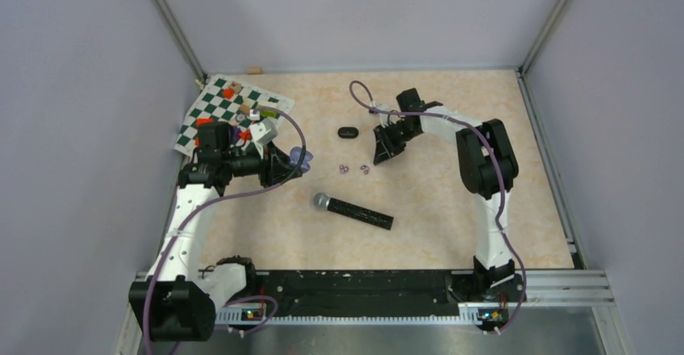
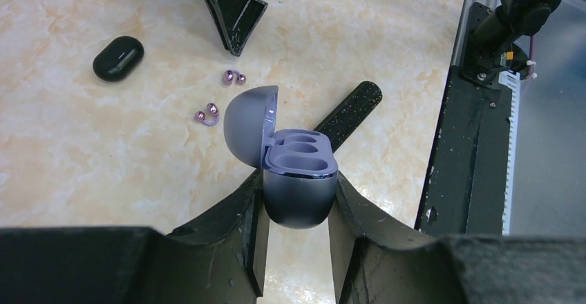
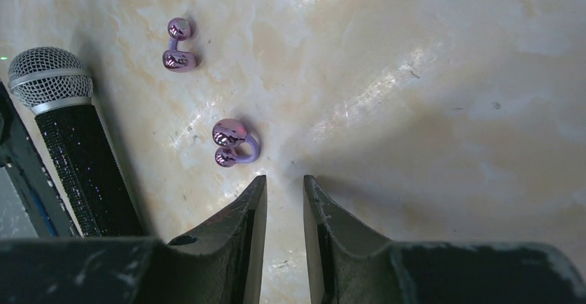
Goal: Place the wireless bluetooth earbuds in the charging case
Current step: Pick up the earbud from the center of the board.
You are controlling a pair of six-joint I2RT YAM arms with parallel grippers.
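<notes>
On the tabletop (image 1: 452, 185) the microphone (image 3: 69, 138) lies off to the right hand's (image 3: 285, 183) left, not in the way. The left hand (image 2: 297, 179) is clamped on the charging case (image 2: 298, 197), lid up, both wells empty. The right hand's jaws are slightly apart and holding nothing. The nearest purple earbud (image 3: 231, 143) sits just ahead-left of its tips. I'd widen, nudge left, then pinch its bridge.

We see purple earbuds (image 3: 228, 133), a lavender charging case (image 2: 299, 204), a black microphone (image 1: 363, 212), a green-and-white chequered mat (image 1: 214, 105) at ten o'clock.
</notes>
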